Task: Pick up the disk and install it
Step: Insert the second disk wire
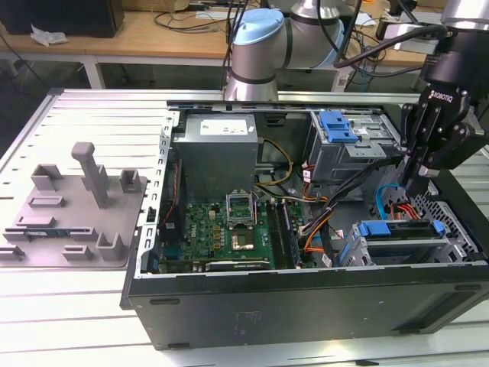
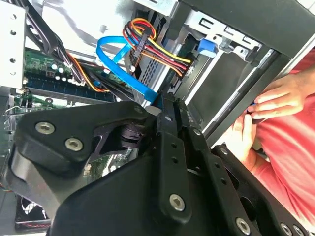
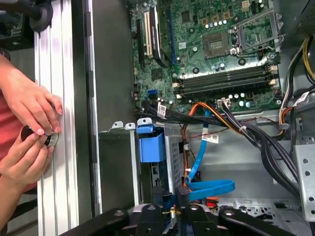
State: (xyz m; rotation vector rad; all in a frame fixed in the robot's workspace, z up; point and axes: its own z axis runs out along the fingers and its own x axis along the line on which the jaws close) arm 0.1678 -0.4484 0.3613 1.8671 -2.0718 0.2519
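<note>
- Ribbed aluminium formed the table (image 1: 69,306) on which an open black computer case (image 1: 306,306) lay.
- At the exterior view's right, the black claw (image 1: 422,186) hung over the drive bay; it was mostly shut.
- Seated in that bay was the disk (image 1: 401,229), silver, flat, blue-framed.
- Coloured cables (image 2: 147,42) crossed beside it.
- Hands (image 3: 27,132) were seen at the table's rail in the first wrist view.
</note>
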